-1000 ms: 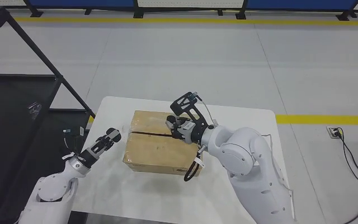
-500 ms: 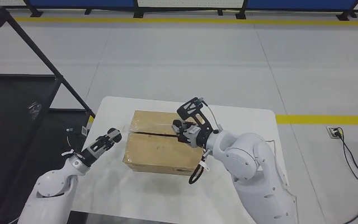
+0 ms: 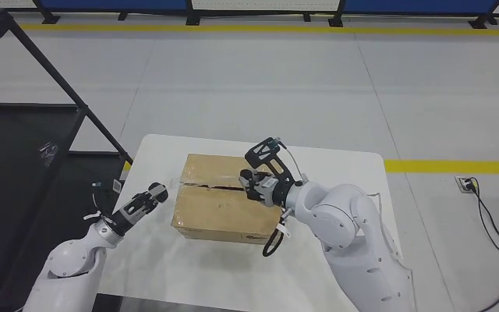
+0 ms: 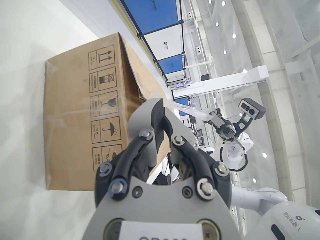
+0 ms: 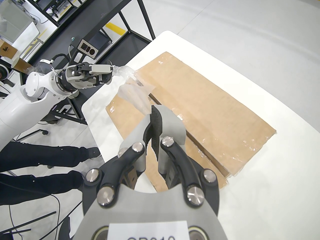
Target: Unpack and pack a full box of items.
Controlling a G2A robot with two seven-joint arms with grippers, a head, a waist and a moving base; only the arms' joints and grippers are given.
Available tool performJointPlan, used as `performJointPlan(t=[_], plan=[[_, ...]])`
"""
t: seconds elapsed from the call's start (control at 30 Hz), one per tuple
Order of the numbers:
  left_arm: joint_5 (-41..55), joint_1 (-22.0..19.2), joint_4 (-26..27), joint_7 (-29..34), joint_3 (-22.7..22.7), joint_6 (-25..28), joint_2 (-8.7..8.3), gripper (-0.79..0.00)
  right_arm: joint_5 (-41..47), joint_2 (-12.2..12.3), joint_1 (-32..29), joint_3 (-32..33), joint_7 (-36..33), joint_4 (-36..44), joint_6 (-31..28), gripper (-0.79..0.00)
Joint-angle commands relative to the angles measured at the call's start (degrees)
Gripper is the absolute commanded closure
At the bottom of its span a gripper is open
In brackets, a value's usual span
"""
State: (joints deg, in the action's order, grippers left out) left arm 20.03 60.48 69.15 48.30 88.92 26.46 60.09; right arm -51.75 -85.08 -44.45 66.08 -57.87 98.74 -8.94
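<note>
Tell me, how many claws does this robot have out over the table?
2. The left gripper is beside one end of the box; the right gripper is above the box's top seam, pinching clear tape.

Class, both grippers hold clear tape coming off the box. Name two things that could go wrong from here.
1. The tape is stretched thin between the left gripper and the right gripper. It may snap, leaving the seam partly sealed.
2. Nothing else holds the box. A harder pull might drag or tilt it on the table.
</note>
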Motion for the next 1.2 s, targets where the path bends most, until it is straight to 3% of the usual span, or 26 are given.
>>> performJointPlan(t=[0.0, 0.03, 0.07, 0.4, 0.53, 0.77, 0.97, 1.17], plan=[[-0.1, -0.2, -0.3, -0.3, -0.1, -0.4, -0.02, -0.391, 0.1, 0.1, 0.1, -0.1, 0.0, -0.2, 0.2, 0.000], [-0.2, -0.3, -0.3, -0.4, -0.1, -0.6, -0.04, -0.674, 0.1, 0.1, 0.1, -0.1, 0.0, -0.3, 0.2, 0.000], [-0.4, -0.3, -0.3, -0.6, -0.1, -0.7, -0.06, -0.785, 0.2, 0.2, 0.2, -0.2, -0.1, -0.4, 0.3, 0.000], [-1.0, -0.5, -0.4, -2.0, -0.2, -1.3, -0.21, -0.785, 0.4, 0.6, 0.3, -0.6, -0.3, -0.7, 0.9, 0.000], [-3.2, -0.2, 0.3, -5.8, 0.8, 0.0, -0.38, -0.785, 0.5, 0.8, 0.4, -0.7, -0.3, -0.8, 1.1, 0.000], [-2.4, 2.1, 8.5, -9.6, 3.2, 0.6, -0.61, -0.785, 0.7, 1.1, 0.7, -0.9, -0.1, -1.4, 1.3, 0.000], [-1.3, 1.8, 12.9, -9.1, 0.9, -1.6, -0.34, -0.785, 0.3, 1.2, 1.7, -1.5, 0.2, -2.7, 2.0, 0.000], [0.7, -0.2, 11.5, -7.3, -1.8, -2.9, 0.03, -0.785, -0.5, 1.3, 2.6, -2.1, 0.7, -3.6, 3.2, 0.000]])
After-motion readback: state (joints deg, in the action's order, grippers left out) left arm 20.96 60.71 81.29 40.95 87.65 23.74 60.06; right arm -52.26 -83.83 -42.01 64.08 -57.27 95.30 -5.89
